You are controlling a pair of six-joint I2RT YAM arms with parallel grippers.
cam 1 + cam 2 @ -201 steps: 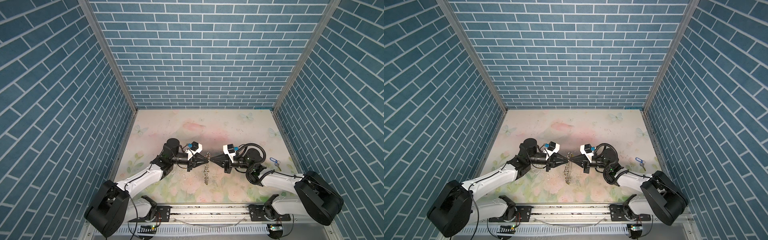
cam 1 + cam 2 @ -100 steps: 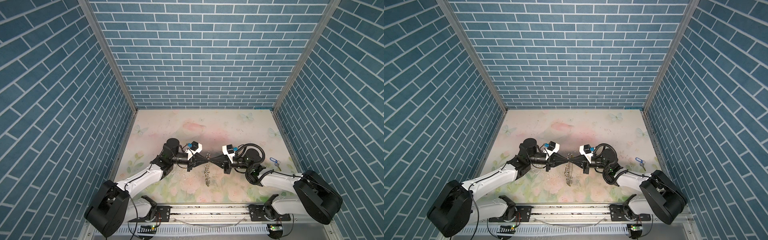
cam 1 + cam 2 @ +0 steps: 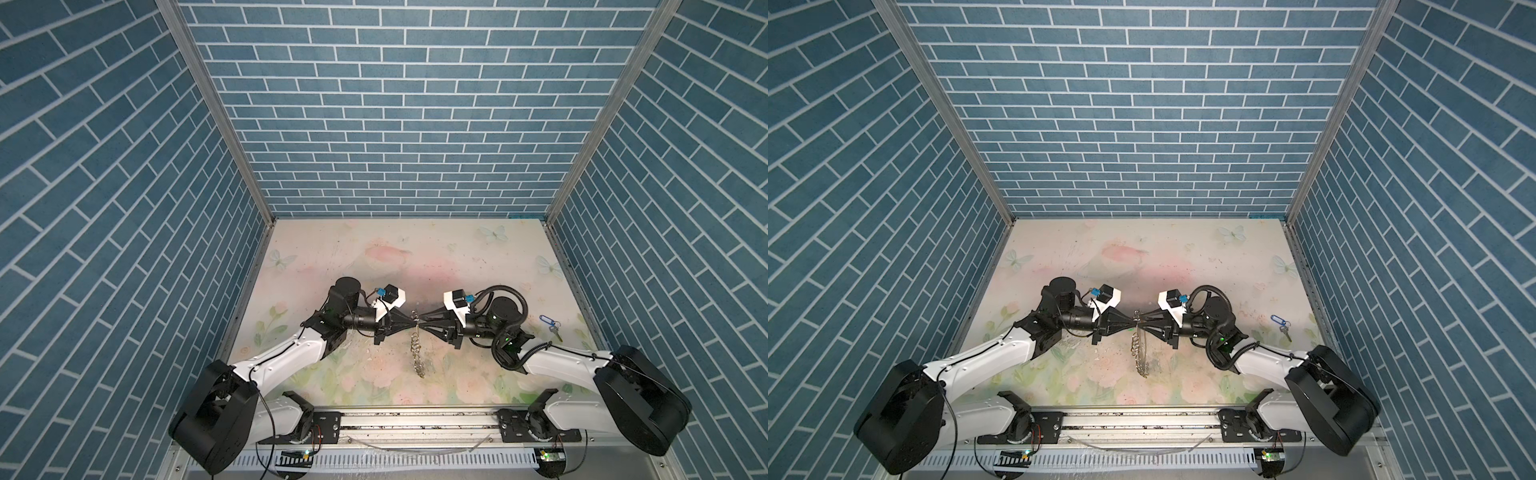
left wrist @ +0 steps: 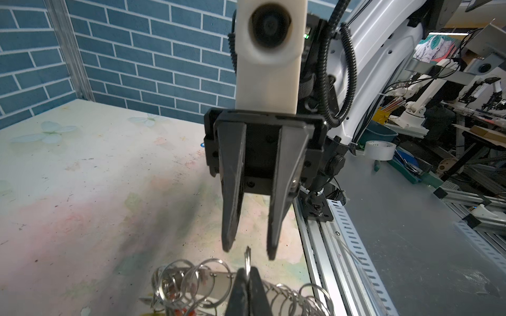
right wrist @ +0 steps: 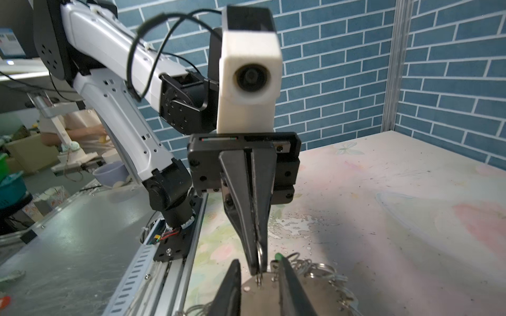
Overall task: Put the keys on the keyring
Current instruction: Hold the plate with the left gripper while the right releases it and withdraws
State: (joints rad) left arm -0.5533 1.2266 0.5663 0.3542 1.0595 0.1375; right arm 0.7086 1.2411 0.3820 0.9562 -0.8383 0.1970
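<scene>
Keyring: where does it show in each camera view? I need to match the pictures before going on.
In both top views: the keyring sits low centre, trailing down the picture from the left gripper.
Left wrist: a cluster of rings at the bottom edge.
Right wrist: rings at the bottom edge.
Shared landmark: the left gripper's tips, shut on one ring.
</scene>
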